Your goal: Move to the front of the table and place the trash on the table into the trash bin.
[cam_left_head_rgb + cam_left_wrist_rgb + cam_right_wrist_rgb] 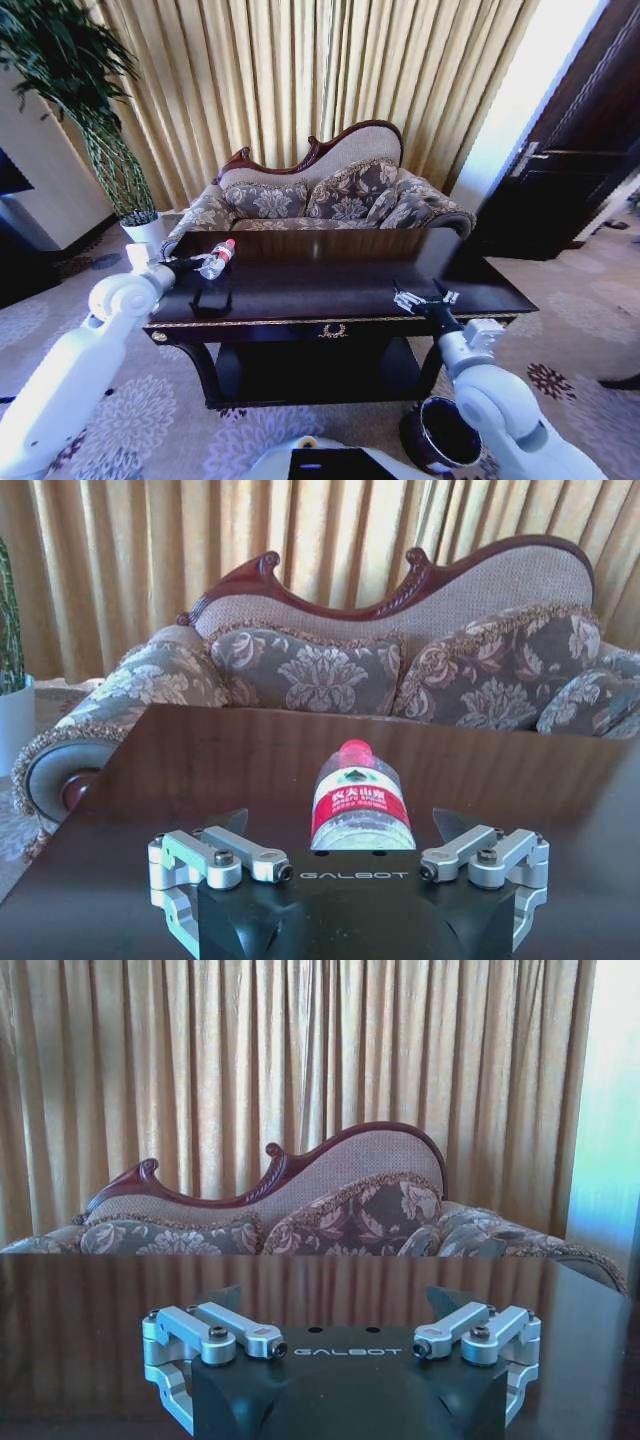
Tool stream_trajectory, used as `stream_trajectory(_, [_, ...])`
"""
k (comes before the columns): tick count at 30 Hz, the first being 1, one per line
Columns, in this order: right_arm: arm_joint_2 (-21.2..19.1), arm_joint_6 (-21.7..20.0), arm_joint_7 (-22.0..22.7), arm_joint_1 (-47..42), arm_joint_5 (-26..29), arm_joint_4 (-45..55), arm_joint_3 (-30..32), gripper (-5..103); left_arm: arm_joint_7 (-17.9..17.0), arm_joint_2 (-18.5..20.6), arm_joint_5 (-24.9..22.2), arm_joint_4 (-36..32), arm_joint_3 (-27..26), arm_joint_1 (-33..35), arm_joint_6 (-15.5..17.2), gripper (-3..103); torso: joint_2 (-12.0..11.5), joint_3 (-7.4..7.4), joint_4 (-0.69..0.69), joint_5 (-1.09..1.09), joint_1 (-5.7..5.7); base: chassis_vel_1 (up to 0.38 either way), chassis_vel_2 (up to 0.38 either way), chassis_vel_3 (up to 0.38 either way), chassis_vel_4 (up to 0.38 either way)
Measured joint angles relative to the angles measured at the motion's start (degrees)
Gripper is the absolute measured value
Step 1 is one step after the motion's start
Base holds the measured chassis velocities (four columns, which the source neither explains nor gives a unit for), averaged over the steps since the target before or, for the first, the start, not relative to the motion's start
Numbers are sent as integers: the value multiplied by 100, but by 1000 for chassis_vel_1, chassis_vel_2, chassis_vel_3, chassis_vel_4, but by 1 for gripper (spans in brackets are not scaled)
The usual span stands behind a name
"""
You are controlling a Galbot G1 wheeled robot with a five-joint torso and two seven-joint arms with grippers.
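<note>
I'm parked square in front of the counter. Left tool is out over the counter's 10 o'clock area, fingers spread apart, with the bottle lying between them, red cap pointing away toward the sofa; I can't tell if the fingers touch it. In the head view the bottle sits just at the tool's tip. Right tool hovers over the counter at about 4 o'clock, fingers apart, nothing between them. Bin is on the floor at 5 o'clock, beside my right arm, below the counter's front edge.
</note>
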Motion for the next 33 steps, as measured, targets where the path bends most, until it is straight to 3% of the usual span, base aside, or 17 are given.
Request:
stream_trajectory(16, [16,4,0,-68,86,126,42,100,116,-126,127,236,410,-215,0,100,0,0,0,0,0,0,0,0,0])
stream_trajectory(33, [62,5,3,-78,109,107,33,100,35,-180,28,158,367,-107,2,100,0,0,0,0,0,0,0,0,0])
